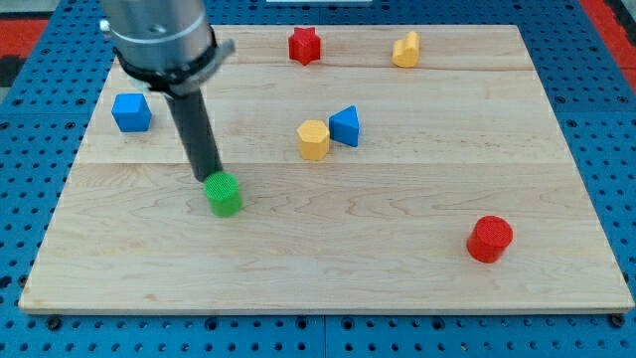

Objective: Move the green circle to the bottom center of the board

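Nearest the camera, the wooden board (328,288) has its bare lower edge. No gripper here: my tip (212,178) touches the green circle (225,194) on its upper-left side. It looks light, rigid and liable to slip aside; push through its centre. Right of my tip sit the yellow block (313,139), the blue triangle (345,126) and, lower, the red cylinder (489,239).

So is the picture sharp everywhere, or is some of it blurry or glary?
Camera view: evenly lit, no harsh glare on the board; the blocks, unlike the slightly blurred green circle, look crisp with faint shadows; the arm's grey housing at the view's top is cropped and slightly soft.
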Motion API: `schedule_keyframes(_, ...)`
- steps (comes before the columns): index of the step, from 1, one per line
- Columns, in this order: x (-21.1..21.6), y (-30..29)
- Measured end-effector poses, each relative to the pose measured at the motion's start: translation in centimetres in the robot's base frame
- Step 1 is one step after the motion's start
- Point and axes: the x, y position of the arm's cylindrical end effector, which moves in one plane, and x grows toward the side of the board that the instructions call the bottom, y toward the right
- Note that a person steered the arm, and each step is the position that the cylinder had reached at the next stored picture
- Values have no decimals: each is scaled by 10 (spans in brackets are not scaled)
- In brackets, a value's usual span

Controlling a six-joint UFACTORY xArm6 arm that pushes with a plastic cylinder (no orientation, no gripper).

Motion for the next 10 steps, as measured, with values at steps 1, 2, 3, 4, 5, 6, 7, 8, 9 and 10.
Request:
schedule_keyframes(1,22,29)
schedule_keyframes(2,21,-24)
schedule_keyframes(3,61,-40)
schedule_keyframes(4,77,38)
schedule_keyframes(5,75,38)
schedule_keyframes(6,74,33)
schedule_keyframes(7,74,41)
schedule_keyframes(8,71,27)
schedule_keyframes(9,35,22)
schedule_keyframes(10,29,66)
